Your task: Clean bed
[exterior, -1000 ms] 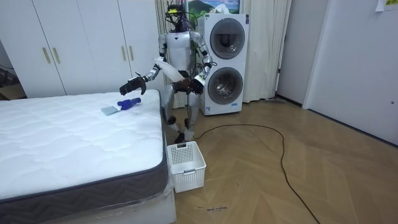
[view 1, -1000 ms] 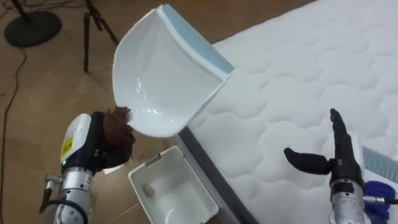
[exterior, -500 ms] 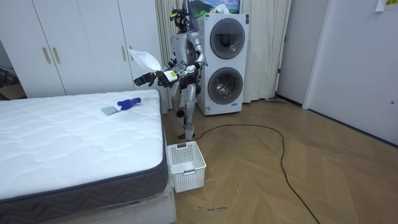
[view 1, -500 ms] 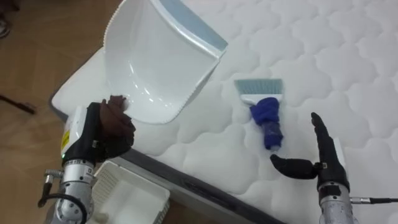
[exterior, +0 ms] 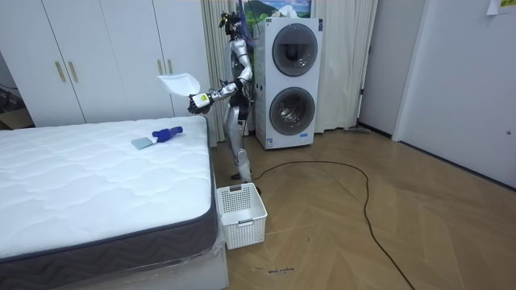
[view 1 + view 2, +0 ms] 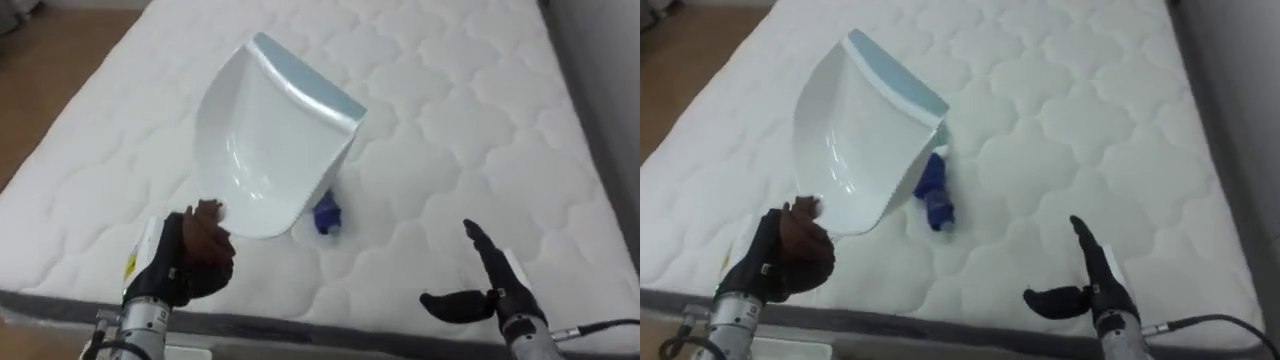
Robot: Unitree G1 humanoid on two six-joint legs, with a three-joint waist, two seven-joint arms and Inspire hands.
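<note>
Left eye view: at lower left of the frame, the left hand (image 6: 197, 262) is curled tight round the lower end of a white dustpan (image 6: 270, 140), raised with its pale-blue lip uppermost over the quilted white bed (image 6: 480, 110). A blue brush (image 6: 327, 217) lies on the bed at centre frame, partly hidden behind the pan. At lower right, the right hand (image 6: 492, 285) hovers with fingers straight and thumb spread, holding nothing.
</note>
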